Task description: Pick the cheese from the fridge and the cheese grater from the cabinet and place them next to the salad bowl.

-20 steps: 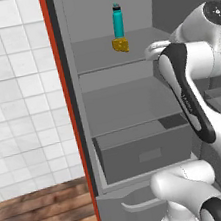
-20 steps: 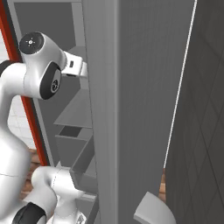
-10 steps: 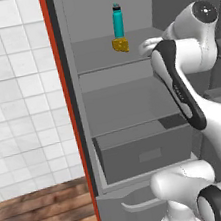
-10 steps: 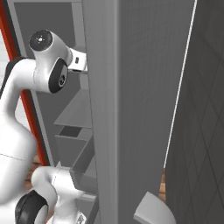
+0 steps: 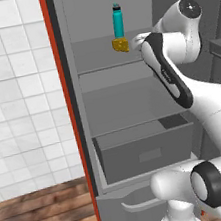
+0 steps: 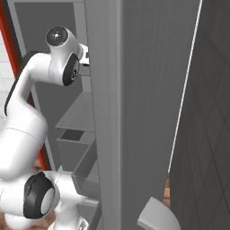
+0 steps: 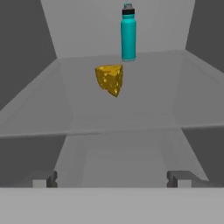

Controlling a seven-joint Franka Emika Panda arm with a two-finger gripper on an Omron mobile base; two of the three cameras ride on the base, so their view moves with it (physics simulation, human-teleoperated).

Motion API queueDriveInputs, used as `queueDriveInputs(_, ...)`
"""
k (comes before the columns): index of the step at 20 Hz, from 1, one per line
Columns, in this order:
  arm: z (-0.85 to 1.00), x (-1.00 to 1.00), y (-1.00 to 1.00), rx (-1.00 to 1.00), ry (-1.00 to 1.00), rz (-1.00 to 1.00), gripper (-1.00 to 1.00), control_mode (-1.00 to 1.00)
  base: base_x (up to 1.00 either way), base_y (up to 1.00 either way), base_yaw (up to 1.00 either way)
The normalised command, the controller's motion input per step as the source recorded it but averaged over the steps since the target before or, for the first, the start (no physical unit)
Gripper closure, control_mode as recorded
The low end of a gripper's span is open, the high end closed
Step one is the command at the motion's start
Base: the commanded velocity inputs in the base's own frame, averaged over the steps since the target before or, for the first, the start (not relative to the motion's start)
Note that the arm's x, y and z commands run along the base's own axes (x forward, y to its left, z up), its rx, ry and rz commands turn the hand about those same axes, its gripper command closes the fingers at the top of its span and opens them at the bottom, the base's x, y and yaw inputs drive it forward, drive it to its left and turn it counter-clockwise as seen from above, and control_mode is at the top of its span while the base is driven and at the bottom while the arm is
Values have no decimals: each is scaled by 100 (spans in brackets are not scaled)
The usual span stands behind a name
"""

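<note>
While the fridge (image 5: 132,104) stands open, the white arm has swung further in toward its upper shelf (image 7: 144,109) over the last second, its hand now just beside the cheese (image 5: 120,45). From the hand view, the gripper (image 7: 113,178) points straight along that shelf, fingertips spread wide with nothing between them. Ahead, the cheese (image 7: 110,79), a small yellow-orange wedge, sits near the middle of the shelf, apart from the gripper. A tall teal bottle (image 7: 128,33) stands upright just behind it, toward the back wall. Below in the left base view are a second shelf and a grey drawer (image 5: 146,150). Judging by this, the reach for the cheese is under way; the grasp is not yet made, and the grater remains to be fetched.
</note>
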Motion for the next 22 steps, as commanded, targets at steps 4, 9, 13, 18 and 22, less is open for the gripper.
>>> queueDriveInputs(4,0,65,0,0,0,6,-100,-100,0,0,0)
queueDriveInputs(9,0,51,0,-1,7,3,-100,-100,0,0,0)
queueDriveInputs(13,0,62,0,-3,3,5,-100,-100,0,0,0)
queueDriveInputs(18,-11,70,0,-1,2,4,-100,-100,0,0,0)
queueDriveInputs(22,-7,61,0,0,6,4,-100,-100,0,0,0)
